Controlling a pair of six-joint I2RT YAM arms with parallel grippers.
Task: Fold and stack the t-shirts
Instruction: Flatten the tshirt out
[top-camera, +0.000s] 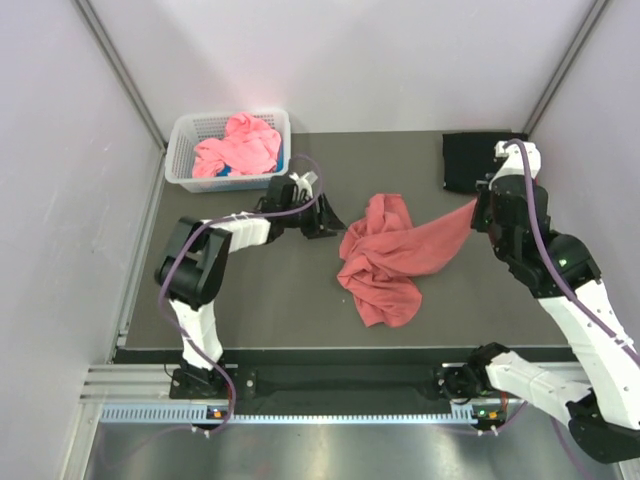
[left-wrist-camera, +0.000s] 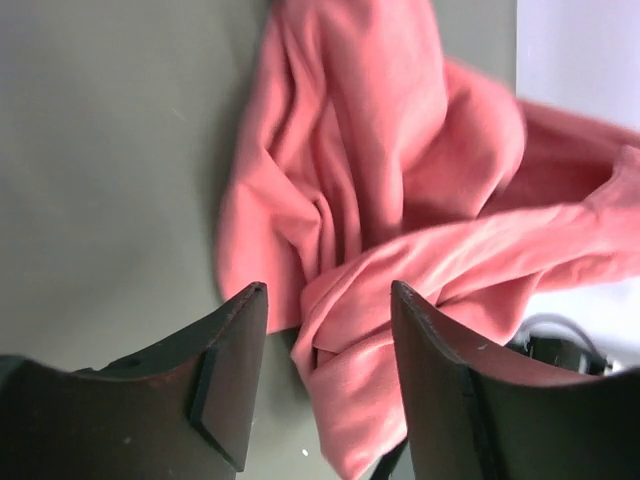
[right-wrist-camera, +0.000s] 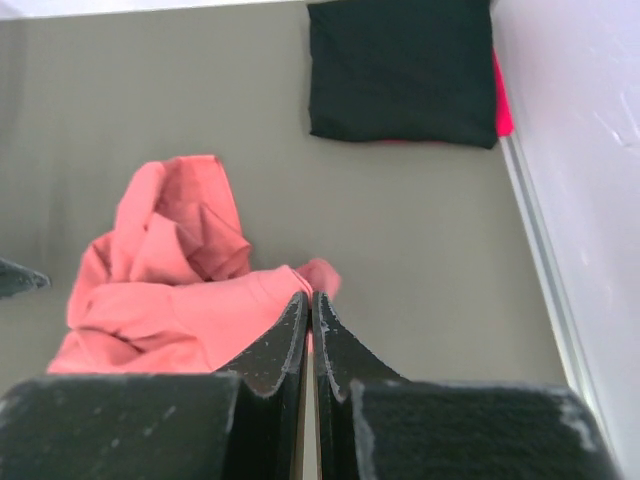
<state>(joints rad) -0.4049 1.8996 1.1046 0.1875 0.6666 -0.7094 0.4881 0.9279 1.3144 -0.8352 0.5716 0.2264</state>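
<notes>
Right wrist: my right tool (right-wrist-camera: 309, 298) clamps a fold of the soft, crumpled salmon-red cotton t-shirt (right-wrist-camera: 165, 285); my left tool (left-wrist-camera: 328, 290) is partly open and empty.

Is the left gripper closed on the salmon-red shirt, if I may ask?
No, the left gripper has its jaws partly open, with a fold of the crumpled salmon-red shirt lying loose between them.

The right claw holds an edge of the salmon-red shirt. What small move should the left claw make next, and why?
Probably the left claw should ease forward and close on the fold of the salmon-red shirt between its open jaws. The right claw is shut on one edge, yet the rest lies crumpled; a second grip would let both arms spread it.
</notes>
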